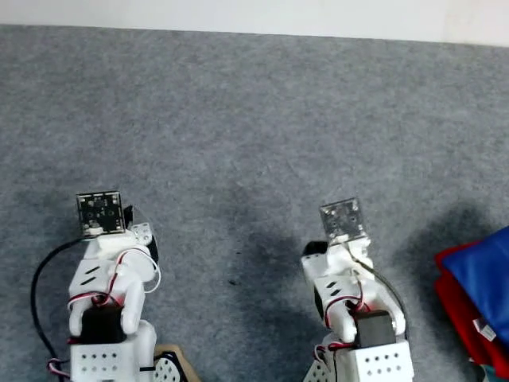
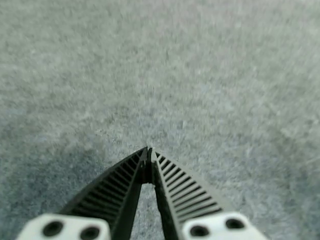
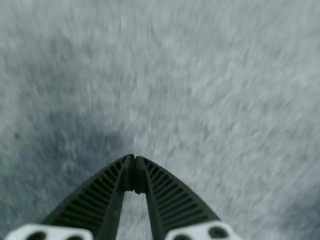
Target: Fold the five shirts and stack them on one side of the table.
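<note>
At the table's right edge in the high view lies a stack of folded shirts, a blue shirt point(image 1: 487, 280) on top of a red shirt point(image 1: 465, 317). Both arms stand drawn back at the near side. The left arm point(image 1: 103, 274) is at the lower left and the right arm point(image 1: 350, 294) at the lower middle, left of the stack. My left gripper point(image 2: 149, 152) is shut with nothing in it, its tips over bare grey felt. My right gripper point(image 3: 134, 161) is shut and holds nothing, also above the felt.
Grey felt point(image 1: 254, 127) covers the whole table. A pale wall strip point(image 1: 254, 16) runs along the far edge. A small brown corner point(image 1: 176, 360) shows beside the left arm's base.
</note>
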`<state>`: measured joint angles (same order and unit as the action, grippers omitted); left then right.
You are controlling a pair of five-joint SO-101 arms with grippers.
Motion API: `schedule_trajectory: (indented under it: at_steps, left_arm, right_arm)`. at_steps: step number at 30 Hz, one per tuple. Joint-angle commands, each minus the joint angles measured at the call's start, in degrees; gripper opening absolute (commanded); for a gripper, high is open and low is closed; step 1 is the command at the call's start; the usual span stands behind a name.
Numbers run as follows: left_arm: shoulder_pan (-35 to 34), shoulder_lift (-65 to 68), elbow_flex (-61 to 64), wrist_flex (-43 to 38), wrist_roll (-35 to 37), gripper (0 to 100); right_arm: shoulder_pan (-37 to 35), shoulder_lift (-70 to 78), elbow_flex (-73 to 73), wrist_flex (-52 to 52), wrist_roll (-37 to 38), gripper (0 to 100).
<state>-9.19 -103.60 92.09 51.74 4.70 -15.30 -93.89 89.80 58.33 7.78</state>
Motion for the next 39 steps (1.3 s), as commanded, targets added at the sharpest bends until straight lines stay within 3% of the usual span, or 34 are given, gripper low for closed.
schedule_trajectory:
  at_steps: [1,5,11,16,39]
  left_arm:
    - [2.2,-0.4,2.4,-1.8,-0.5,1]
    - [2.4,-0.3,4.9,1.1,-0.5,1]
    - [4.5,-0.3,5.0,14.3,-0.5,1]
    - [4.4,-0.3,5.0,25.6,-0.4,1]
    - [4.5,-0.2,5.0,25.2,-0.5,1]
  right_arm:
    - [1.5,-0.5,3.0,-1.0,0.3,1.0]
    - [2.8,-0.5,7.5,-1.0,0.3,1.0]
    - [2.9,-0.6,12.3,-0.3,0.4,1.0]
    - [2.9,-0.6,12.0,7.2,0.5,1.0]
    - [2.9,-0.6,12.0,9.0,0.6,1.0]
